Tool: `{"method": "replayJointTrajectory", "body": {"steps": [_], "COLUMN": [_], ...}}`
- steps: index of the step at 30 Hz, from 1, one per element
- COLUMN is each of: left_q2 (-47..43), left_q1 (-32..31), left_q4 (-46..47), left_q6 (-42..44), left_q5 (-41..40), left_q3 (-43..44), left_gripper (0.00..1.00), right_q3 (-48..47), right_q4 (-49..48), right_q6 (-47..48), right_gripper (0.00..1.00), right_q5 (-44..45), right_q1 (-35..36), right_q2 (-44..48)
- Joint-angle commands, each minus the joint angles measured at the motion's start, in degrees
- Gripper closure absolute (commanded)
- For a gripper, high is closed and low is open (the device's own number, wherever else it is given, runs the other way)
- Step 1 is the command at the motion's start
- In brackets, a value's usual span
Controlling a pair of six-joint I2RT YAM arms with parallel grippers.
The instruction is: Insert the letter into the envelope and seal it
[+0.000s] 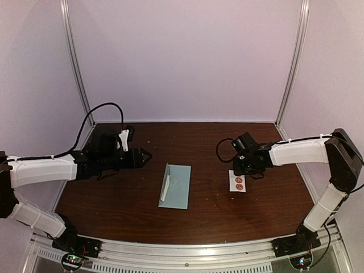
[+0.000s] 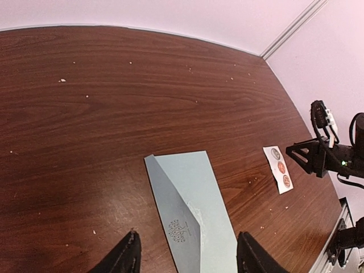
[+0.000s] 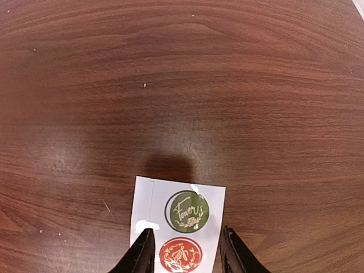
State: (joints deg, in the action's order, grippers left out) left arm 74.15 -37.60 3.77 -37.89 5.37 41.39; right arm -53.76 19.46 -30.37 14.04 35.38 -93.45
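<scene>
Top view: envelope [image 1: 175, 186] laid flat, right of left gripper [image 1: 149, 154], left of right gripper [image 1: 240, 170]; letter not seen.
Left wrist: jaws apart, empty; envelope just ahead.
Right wrist: jaws apart astride sticker sheet [image 3: 149, 196]; sheet could be crumpled if pinched whole.

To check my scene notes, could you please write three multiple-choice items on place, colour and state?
1. Relative to the light blue paper envelope, the white paper sticker strip lies: A) on it; B) right of it; C) left of it.
2. The round sticker ahead of the right gripper is: A) blue; B) yellow; C) green.
3. The left gripper is: A) open, empty; B) shut on the envelope; C) shut on the strip.
Key: B, as the top view shows; C, per the right wrist view; A, its fingers stand apart, gripping nothing.
</scene>
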Motion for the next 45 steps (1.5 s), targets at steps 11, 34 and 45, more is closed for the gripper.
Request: {"method": "replayJointTrajectory", "body": {"steps": [11,34,45], "left_q2": [-2.46,-1.94,-2.01], "left_q1": [-0.19,-0.19,-0.19], "left_q4": [0.36,0.62,0.27], "left_q6": [0.23,-0.43,-0.58], "left_q5": [-2.24,-2.18,-2.39], "left_q3": [-1.57,-1.66,-1.66], "left_gripper": [0.41,0.41,0.41], "right_q3": [-6.59,-6.62,-3.81], "right_q4": [1.18,0.99,0.15], "right_q6": [0.77,-0.64,-2.12], "right_gripper": [0.71,1.00,1.00], "right_q5": [1.79,3.97,1.38], "right_q1": [0.17,0.53,0.62], "right_q2": [-9.34,-11.38,-5.44]}}
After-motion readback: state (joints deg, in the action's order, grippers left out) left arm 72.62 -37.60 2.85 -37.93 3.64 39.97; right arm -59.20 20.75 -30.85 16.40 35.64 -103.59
